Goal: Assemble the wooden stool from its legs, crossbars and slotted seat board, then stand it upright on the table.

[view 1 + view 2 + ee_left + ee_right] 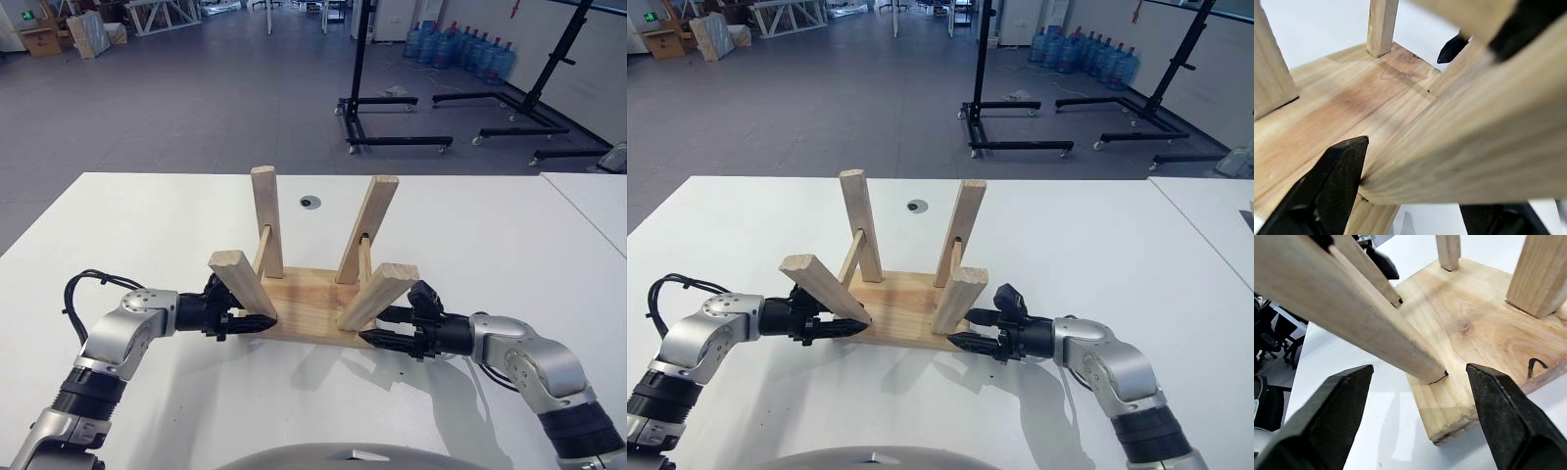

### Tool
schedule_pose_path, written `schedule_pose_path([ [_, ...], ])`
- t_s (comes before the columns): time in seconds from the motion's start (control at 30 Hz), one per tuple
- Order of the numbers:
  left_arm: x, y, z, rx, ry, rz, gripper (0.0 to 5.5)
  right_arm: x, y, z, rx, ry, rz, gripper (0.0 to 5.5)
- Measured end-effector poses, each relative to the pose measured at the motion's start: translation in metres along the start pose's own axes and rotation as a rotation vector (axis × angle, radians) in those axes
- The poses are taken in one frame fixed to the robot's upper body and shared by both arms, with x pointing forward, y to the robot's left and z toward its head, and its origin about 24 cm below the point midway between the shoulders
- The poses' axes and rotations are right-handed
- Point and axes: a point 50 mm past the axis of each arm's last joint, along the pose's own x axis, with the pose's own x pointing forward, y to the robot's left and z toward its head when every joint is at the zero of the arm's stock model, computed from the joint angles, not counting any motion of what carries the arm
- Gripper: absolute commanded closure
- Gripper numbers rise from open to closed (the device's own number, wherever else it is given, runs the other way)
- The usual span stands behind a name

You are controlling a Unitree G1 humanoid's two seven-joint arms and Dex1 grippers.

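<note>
Just behind the upturned stool (312,294), a small round cable port (311,203) set into the white worktop (147,225). Off to the right, a second white table (593,201), apart by a narrow gap. Beyond the far edge, grey floor, black wheeled stands (392,142), a cluster of blue water bottles (460,44) and cardboard boxes (44,39) at the far left.

Stool at mid-worktop, seat board (304,299) flat down, four legs (266,211) splayed upward, with thin crossbars (265,250) joining near and far legs on each side.

Left gripper (257,321) at the base of the near left leg (240,284); clamped or loose, impossible to tell. Right gripper (378,328) spread open, straddling the base of the near right leg (377,294) at the seat's corner, pads (1342,406) clear of the wood.
</note>
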Motion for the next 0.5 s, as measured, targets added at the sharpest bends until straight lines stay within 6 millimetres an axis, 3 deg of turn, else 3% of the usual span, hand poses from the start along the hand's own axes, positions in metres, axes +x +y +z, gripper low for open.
schedule_pose_path([
  [0.17,0.006,-0.012,-0.009,-0.033,0.010,-0.055,2.63,0.002,-0.006,0.005,0.003,-0.020,-0.001,1.99],
  [0.5,-0.008,-0.005,-0.015,-0.062,0.034,-0.013,2.63,0.004,-0.009,0.004,0.019,-0.030,0.013,1.99],
])
